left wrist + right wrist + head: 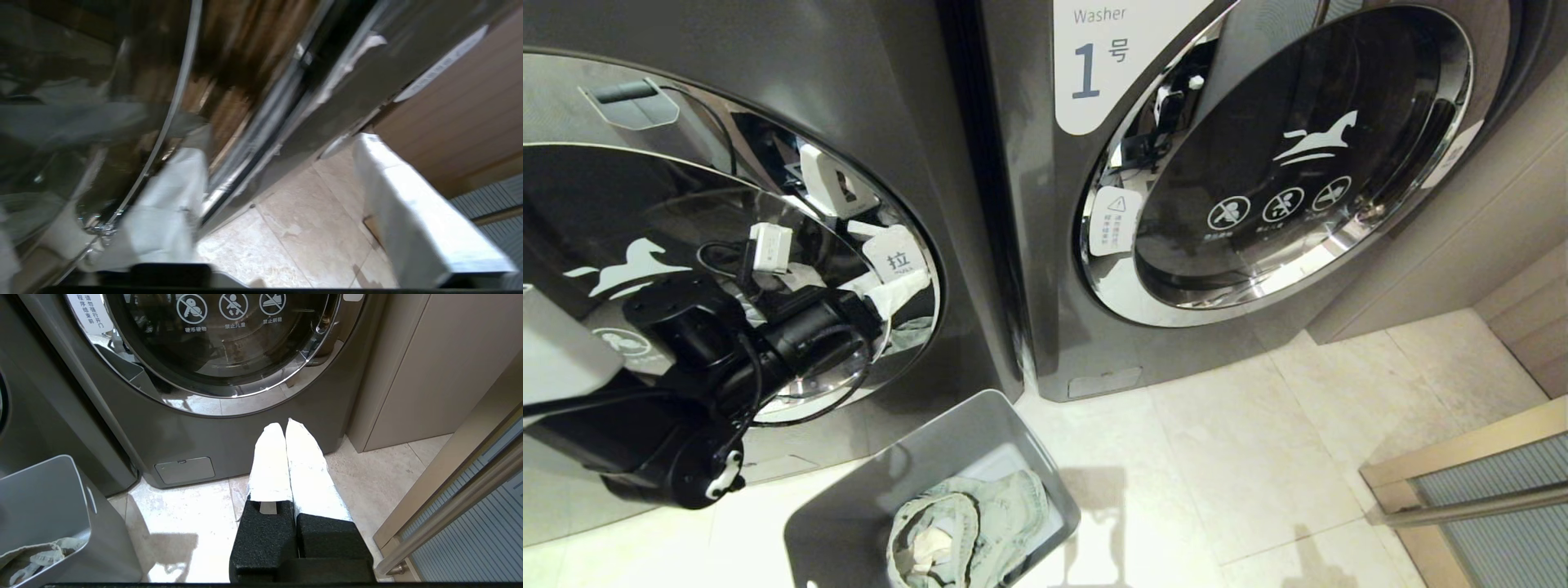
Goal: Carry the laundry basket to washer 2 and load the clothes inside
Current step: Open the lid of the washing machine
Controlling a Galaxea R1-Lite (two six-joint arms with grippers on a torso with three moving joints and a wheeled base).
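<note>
Washer 2 (686, 245) is the dark grey machine on the left; its number label is out of view. My left gripper (894, 298) is at the right edge of its chrome-ringed door, by a white pull tab (897, 260). In the left wrist view the left gripper (282, 143) is open, one finger (171, 204) against the door ring and only floor between the two. The grey laundry basket (849, 506) stands on the floor below the door, with the grey-green clothes (980, 523) bundled inside. My right gripper (286, 424) hangs shut and empty over the floor, right of the basket (41, 498).
The washer labelled 1 (1258, 163) stands to the right, its door shut. A beige cabinet (1462, 245) flanks it. A sliding-door frame with a metal rail (1462, 498) runs along the floor at the lower right. Pale tiles (1217, 457) lie between the basket and that frame.
</note>
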